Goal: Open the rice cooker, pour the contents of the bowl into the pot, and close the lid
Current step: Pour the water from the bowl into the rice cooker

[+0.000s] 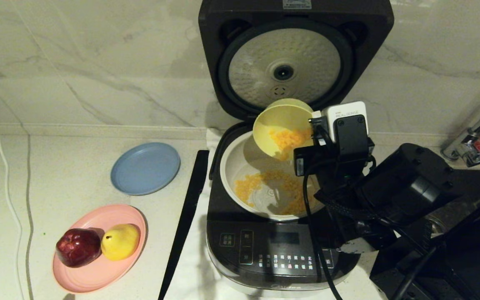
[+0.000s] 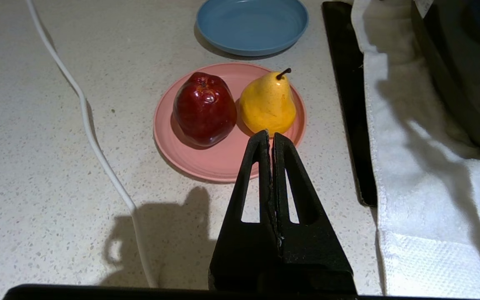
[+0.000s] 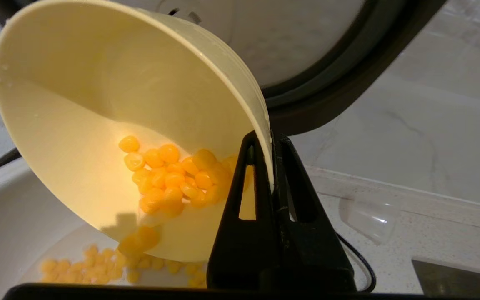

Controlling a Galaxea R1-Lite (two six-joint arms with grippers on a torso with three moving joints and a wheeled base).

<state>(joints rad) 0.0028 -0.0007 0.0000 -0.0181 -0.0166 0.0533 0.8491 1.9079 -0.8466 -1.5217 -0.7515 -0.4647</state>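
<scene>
The dark rice cooker (image 1: 273, 250) stands open, its lid (image 1: 283, 66) upright with the dimpled silver plate facing me. My right gripper (image 3: 270, 139) is shut on the rim of the pale yellow bowl (image 1: 281, 125) (image 3: 98, 125), which is tilted steeply over the cream-white pot (image 1: 240, 158). Yellow kernels (image 3: 173, 179) slide toward the bowl's low edge, and several kernels (image 1: 265, 185) lie on the pot's bottom. My left gripper (image 2: 270, 134) is shut and empty, hovering over the counter near the pink plate.
A pink plate (image 1: 94, 271) with a red apple (image 1: 77, 246) and a yellow pear (image 1: 120, 241) sits front left. A blue plate (image 1: 145, 167) lies behind it. A black strip (image 1: 186, 216) and white cloth (image 2: 423, 166) lie beside the cooker. A white cable (image 2: 90, 137) runs along the left.
</scene>
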